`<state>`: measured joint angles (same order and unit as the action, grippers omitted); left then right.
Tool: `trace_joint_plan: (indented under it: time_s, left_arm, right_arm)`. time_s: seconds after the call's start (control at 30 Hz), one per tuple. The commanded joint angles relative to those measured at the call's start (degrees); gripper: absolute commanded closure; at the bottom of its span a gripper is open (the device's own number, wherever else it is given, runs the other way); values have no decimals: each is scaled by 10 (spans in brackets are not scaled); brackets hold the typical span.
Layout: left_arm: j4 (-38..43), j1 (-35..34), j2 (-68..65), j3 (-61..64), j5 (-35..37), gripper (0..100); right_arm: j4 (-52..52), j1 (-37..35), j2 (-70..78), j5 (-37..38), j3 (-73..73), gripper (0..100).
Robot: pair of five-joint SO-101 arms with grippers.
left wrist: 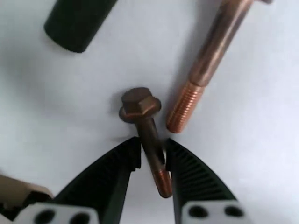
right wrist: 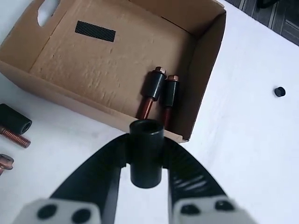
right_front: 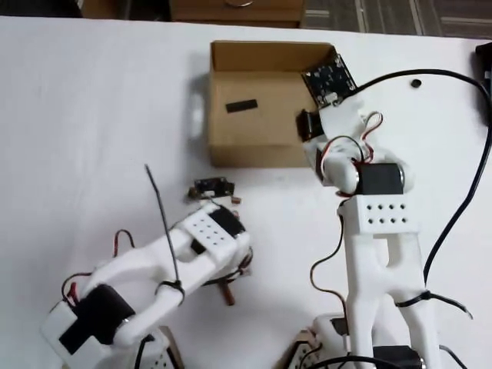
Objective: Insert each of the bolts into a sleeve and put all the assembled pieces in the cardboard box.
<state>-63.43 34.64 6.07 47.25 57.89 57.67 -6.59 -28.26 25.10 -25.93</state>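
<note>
My left gripper [left wrist: 152,154] is shut on the shank of a short copper bolt [left wrist: 141,108] lying on the white table. A longer bolt [left wrist: 209,63] and a loose black sleeve [left wrist: 77,21] lie just beyond it. My right gripper [right wrist: 145,161] is shut on another black sleeve [right wrist: 146,151], held upright just outside the near wall of the cardboard box [right wrist: 201,70]. Two bolts fitted with sleeves [right wrist: 161,91] lie side by side in a corner of the box. In the high view the right gripper [right_front: 309,127] hangs over the right part of the box [right_front: 231,154].
A flat black patch [right_front: 241,106] lies on the box floor. A small black cap [right_front: 416,82] sits on the table right of the box. A black cable [right_front: 461,192] loops along the right side. A thin rod [right_front: 163,223] crosses the left arm.
</note>
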Motion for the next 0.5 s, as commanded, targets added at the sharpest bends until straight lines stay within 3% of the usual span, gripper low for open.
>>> trace_joint_plan:
  time_s: [0.0,0.47]
  left_arm:
    - [18,-25,-1,7,4,889]
    - [31,-91,-66,-9,4,889]
  right_arm:
    - [-8,3,-2,5,33,978]
    - [-10,2,-2,5,33,978]
